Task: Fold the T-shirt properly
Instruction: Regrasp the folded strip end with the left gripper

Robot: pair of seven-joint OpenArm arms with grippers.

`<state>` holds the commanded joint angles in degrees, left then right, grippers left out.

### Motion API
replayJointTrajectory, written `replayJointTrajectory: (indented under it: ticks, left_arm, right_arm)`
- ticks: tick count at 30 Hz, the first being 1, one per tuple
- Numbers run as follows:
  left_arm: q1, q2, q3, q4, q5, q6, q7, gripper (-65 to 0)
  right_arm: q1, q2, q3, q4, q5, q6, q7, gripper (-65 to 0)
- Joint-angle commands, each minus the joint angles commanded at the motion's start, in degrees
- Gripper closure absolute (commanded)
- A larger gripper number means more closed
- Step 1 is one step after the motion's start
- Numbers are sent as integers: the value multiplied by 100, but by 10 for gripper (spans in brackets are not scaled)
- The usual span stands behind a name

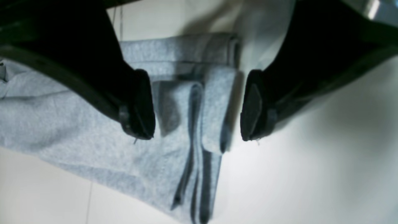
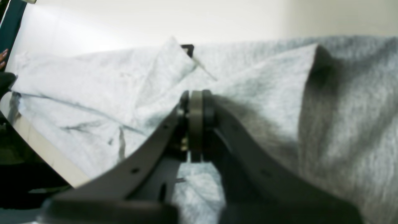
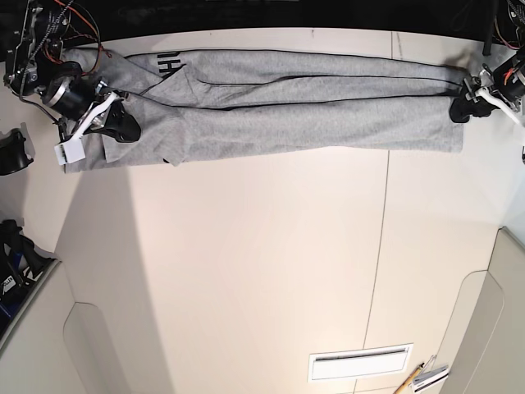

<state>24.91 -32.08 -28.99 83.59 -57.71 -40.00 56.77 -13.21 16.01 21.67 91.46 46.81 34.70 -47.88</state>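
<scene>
One long grey band: the T-shirt (image 3: 287,103), folded lengthwise, stretched along the far edge of the white table (image 3: 262,271), close under the dark strip beyond that edge. Plenty of bare tabletop on the near side of the T-shirt, crossed only by thin seams; a vent-like slot (image 3: 359,363) and a pencil (image 3: 408,381) well apart from the cloth, near the front edge. Little spare room past either end of the T-shirt, each end taken up by an arm.

At the end of the T-shirt on the base view's left, the right gripper (image 3: 123,127), resting on the cloth. Only in the right wrist view: fingers pressed together on a raised ridge of grey fabric (image 2: 196,124), the cloth tented up around the pinch, and a small dark corner of print (image 2: 188,48) peeking over a fold. Only in the base view: black block letters (image 3: 168,61) on a turned-over flap near that same end.

At the opposite end of the T-shirt, the left gripper (image 3: 461,107), at the cloth's corner. Only in the left wrist view: black fingers spread wide (image 1: 197,105), straddling the stacked, layered end of the T-shirt, one pad (image 1: 143,104) over the cloth, the other (image 1: 253,105) just beside its edge above bare table; touching or not, cannot tell.

Light heather-grey knit, several layers with dark shadow lines between the folds, long creases along the length.
</scene>
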Motion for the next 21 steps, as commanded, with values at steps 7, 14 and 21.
replayJointTrajectory:
  ticks: [7,14,21]
  left_arm:
    - [2,0,542,0,13,0,90,-468]
    - [-39,-2,544,0,146,0,81,-3]
    - [-509,-42,529,2,621,0,120,0]
  right_arm:
    - [2,0,0,0,20,0,-57,0]
    - [9,0,0,2,262,0,-109,0]
    - [103,0,125,37,479,2,-254,0]
